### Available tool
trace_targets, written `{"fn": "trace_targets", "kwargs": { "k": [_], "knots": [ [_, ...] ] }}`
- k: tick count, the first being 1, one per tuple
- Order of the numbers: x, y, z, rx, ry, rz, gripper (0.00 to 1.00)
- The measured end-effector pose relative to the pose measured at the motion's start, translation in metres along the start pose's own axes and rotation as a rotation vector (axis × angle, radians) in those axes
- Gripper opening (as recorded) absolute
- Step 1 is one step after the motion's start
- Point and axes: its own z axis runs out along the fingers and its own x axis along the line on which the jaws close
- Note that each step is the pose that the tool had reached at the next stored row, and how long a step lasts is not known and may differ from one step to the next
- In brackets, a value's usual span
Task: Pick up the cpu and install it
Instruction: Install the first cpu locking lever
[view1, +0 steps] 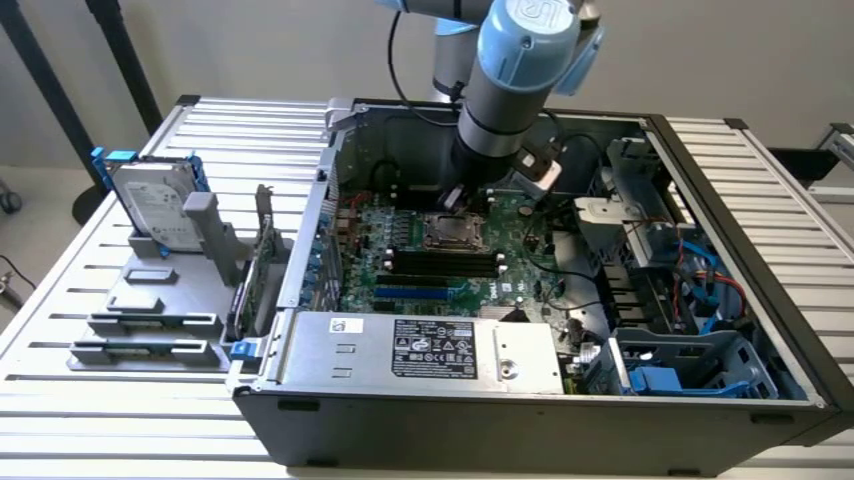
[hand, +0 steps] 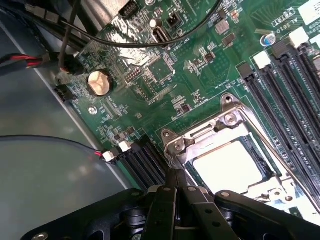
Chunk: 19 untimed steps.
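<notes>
Slatted desk (view1: 120, 400) carrying opened computer case (view1: 534, 420): cpu (hand: 227, 165) seated in motherboard socket (hand: 200, 137), pincer (hand: 175, 187) held together just beside it.

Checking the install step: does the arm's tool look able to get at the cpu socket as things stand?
Probably yes. The tool, shut, hangs just beside the cpu socket inside the open case. A pale square, likely the cpu, sits in the frame, and nothing lies between them.
</notes>
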Motion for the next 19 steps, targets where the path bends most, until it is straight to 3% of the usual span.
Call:
{"fn": "trace_targets", "kwargs": {
  "k": [13,19],
  "knots": [
    [-0.032,-0.0126,-0.0233,0.0005,0.0006,0.0,0.11],
    [-0.045,-0.0126,-0.0395,0.0005,0.0007,0.0,0.11]
  ]
}}
